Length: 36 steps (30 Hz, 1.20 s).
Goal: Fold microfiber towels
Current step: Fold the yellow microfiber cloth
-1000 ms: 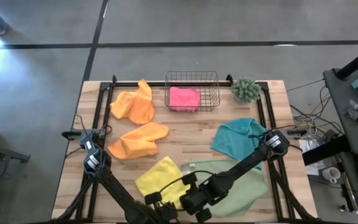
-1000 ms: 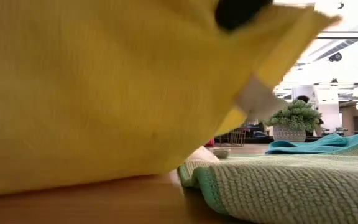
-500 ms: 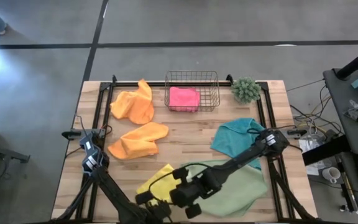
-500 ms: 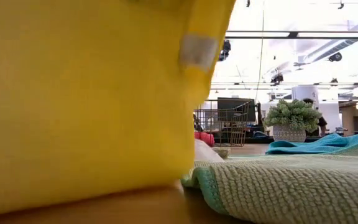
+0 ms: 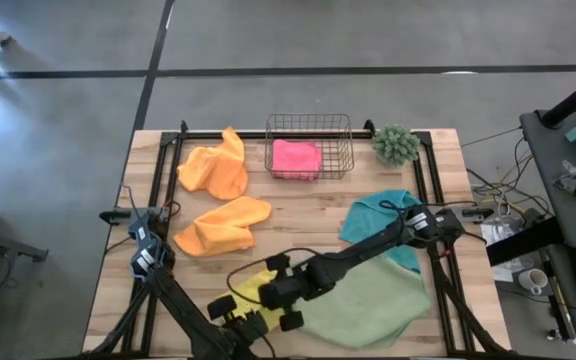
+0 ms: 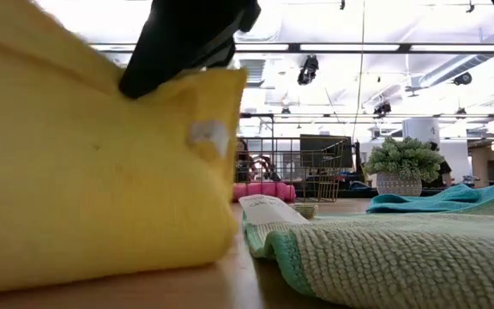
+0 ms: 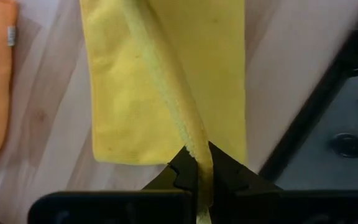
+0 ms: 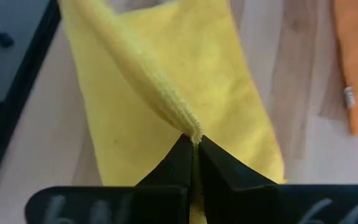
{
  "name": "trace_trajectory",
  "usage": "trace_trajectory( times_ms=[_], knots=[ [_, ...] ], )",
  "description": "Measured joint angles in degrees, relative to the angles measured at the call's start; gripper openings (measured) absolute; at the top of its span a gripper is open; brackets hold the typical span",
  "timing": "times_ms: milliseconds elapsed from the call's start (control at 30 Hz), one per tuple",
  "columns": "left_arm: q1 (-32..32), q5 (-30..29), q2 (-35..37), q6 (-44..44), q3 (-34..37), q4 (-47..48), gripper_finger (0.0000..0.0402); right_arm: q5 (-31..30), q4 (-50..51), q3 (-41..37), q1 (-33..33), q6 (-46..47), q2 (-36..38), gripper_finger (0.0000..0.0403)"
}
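left tool (image 7: 197,177) pinched closed, right tool (image 8: 193,152) pinched closed, arms low

The table (image 5: 298,215) is made of pale wooden planks with visible grain, smooth and lightly sheened, framed by dark matt metal rails. The yellow towel (image 7: 166,81) is seen as soft matt cloth with a fine nap and a stitched, ribbed hem. The light green towel (image 6: 401,257) is shown as coarser cloth, with a looped, nubby pile and a smoother teal-edged border; a white tag (image 6: 268,209) of smooth fabric or paper is attached. The orange towels (image 5: 218,225) and the teal towel (image 5: 378,222) appear as matt, crumpled cloth. The basket (image 5: 309,146) is formed of thin metal wire. The pincer fingers (image 8: 179,165) are seen as dark matt plastic.
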State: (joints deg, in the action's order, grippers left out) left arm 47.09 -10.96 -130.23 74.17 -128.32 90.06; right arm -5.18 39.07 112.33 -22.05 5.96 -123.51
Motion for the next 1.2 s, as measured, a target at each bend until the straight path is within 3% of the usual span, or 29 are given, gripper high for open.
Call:
trace_trajectory(
  times_ms=[333, 733, 933, 1200],
  knots=[
    [-0.17, 0.83, 0.29, -1.09, 11.54, -0.03, 0.0, -0.04, -1.29, 0.0, 2.37, -0.62, -0.51, 0.0008],
    [-0.89, 0.98, 6.75, -1.1, 23.98, -2.05, 0.0, -0.43, -4.44, -2.6, 3.7, -1.08, -0.51, 0.0014],
    [-0.57, 2.26, 6.75, -5.94, 24.96, -2.01, 0.0008, -1.35, -3.99, -2.39, 4.09, -2.07, -0.51, 0.0056],
    [-0.8, -0.01, 6.75, -7.12, 26.94, -2.05, 0.0084, -1.15, -4.31, -0.91, 4.17, -1.03, -0.51, 0.0129]
  ],
)
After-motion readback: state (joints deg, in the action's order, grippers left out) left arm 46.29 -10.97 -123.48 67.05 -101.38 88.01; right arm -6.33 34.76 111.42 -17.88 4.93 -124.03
